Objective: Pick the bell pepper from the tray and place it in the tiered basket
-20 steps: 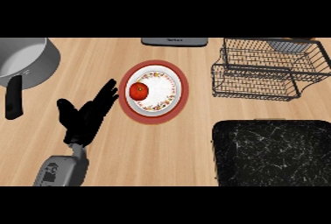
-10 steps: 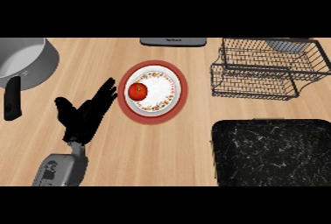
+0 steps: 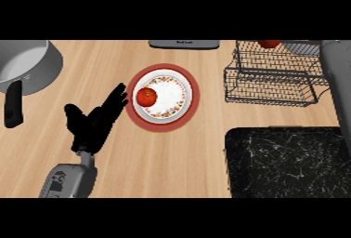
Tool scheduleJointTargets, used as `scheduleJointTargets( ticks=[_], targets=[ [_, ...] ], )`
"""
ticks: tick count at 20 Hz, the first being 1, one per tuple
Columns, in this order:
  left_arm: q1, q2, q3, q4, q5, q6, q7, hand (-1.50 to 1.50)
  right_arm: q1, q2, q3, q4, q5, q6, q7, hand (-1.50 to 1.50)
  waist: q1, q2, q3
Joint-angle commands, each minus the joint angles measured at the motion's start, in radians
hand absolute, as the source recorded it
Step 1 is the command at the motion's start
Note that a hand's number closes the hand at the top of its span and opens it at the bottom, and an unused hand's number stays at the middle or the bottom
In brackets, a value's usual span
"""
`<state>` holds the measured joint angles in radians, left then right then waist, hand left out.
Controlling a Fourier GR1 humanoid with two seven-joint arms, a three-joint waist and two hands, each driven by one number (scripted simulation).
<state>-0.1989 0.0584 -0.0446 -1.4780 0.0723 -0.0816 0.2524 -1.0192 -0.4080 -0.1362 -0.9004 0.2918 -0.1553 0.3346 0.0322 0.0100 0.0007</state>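
One red bell pepper [image 3: 269, 44], half cut off, shows at the counter's far edge above the tiered basket [image 3: 274, 88], well apart from the left hand [image 3: 93, 123], open with straight fingers beside the plate [image 3: 177, 88].

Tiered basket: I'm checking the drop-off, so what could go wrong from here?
1. The red item shows at the view's top edge, over the back rim of the tiered basket; let go there, it may fall behind rather than in.
2. The grey forearm runs close along the basket's right side and could knock it.
3. The left robot hand, open, lies beside the plate with a red fruit; it might nudge them.
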Motion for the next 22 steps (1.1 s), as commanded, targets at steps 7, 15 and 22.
scheduleJointTargets(
  ticks=[7,15,22],
  targets=[
    [-0.001,0.036,0.043,0.042,0.019,-0.039,-0.043,0.00,-0.178,0.068,-0.073,0.202,-0.003,-0.162,-0.239,-1.50,-0.006,-0.001,-0.001],
    [0.005,0.018,0.041,0.015,0.011,-0.001,0.005,0.00,-0.117,-0.029,-0.191,0.177,-0.042,-0.294,-0.138,-1.50,-0.041,-0.012,-0.001],
    [0.059,0.030,0.055,-0.018,0.022,-0.007,0.005,0.00,0.131,-0.205,-0.231,-0.020,-0.123,-0.074,-0.095,-1.50,-0.066,-0.023,-0.001]
  ],
)
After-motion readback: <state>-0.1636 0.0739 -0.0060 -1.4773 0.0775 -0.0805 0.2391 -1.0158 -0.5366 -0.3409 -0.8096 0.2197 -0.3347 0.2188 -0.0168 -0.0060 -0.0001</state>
